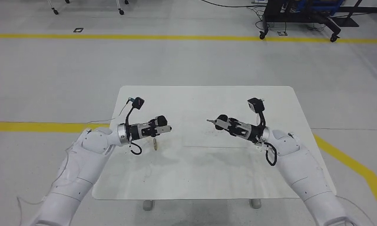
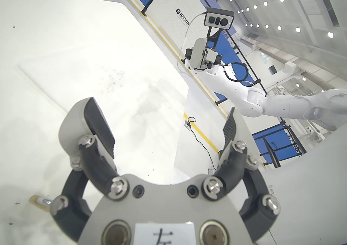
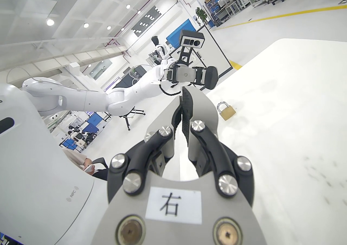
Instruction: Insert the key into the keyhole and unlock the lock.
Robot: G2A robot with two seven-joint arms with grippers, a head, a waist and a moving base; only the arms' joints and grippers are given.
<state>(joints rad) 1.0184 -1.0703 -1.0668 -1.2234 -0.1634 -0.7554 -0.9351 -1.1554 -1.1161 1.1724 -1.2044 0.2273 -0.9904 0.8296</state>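
- The padlock [image 1: 154,143] lies on the white table [image 1: 235,179], at 9 o'clock from the table centre, on the side nearer to the robot.
- The left gripper [image 1: 166,129] hangs just beside the padlock, at 1 o'clock from it. Its 2 fingers [image 2: 99,128] are spread wide, with nothing between them.
- The right gripper [image 1: 217,121] is well apart, at 3 o'clock from the left gripper. It is pinched narrow on the key [image 1: 210,120], and the thin tip of the key points toward 9 o'clock.
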